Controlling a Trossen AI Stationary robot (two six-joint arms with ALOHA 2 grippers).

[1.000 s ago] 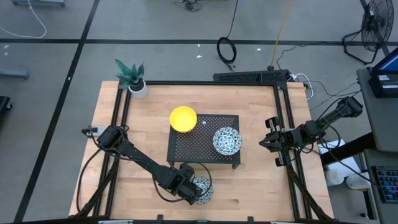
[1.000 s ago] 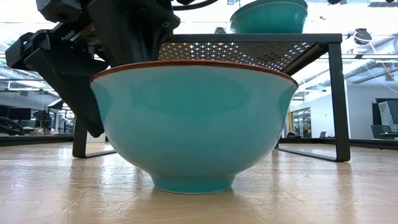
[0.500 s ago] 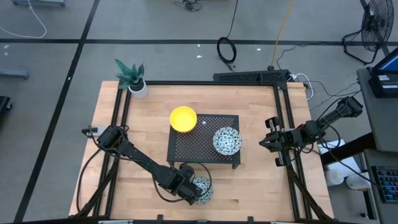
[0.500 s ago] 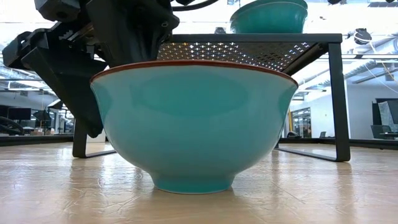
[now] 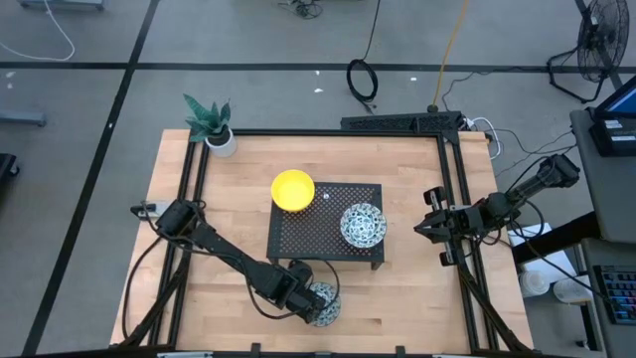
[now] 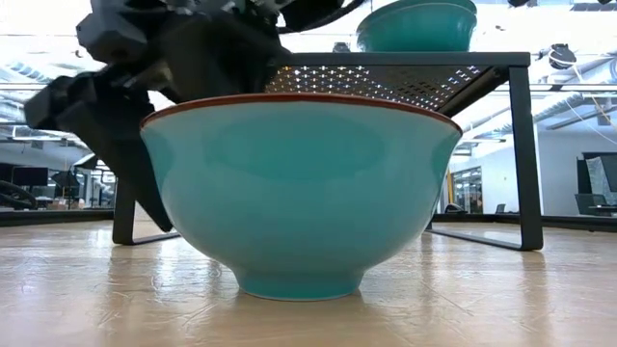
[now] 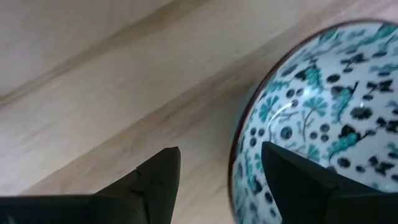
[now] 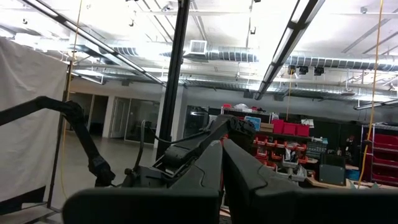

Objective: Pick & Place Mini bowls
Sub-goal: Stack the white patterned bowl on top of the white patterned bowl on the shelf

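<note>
A white bowl with a blue-green pattern (image 5: pixel 326 302) stands on its foot near the table's near edge. In the low view, this bowl (image 6: pixel 299 193) shows a turquoise outside and a red-brown rim. My left gripper (image 5: pixel 309 302) is open at its left side. In the left wrist view, the left gripper (image 7: pixel 221 152) has one finger (image 7: pixel 292 180) over the inside of the bowl (image 7: pixel 311 118) and the other finger (image 7: pixel 155 183) outside over the wood. No touch shows. A second patterned bowl (image 5: pixel 363 225) sits on the black rack (image 5: pixel 308 234). A yellow bowl (image 5: pixel 293 189) is at the rack's far left corner. My right gripper (image 5: pixel 429 228) waits shut at the right edge.
The perforated rack (image 6: pixel 386 77) stands on legs just behind the near bowl, with the second bowl (image 6: pixel 416 24) on top. A potted plant (image 5: pixel 211 123) is at the far left corner. Bare wood lies left and right of the rack. The right gripper (image 8: pixel 221 162) points into the room.
My left gripper has dropped lower and shifted closer to the near patterned bowl's left side, tipping a little as it went. The bowl has stayed where it was.
</note>
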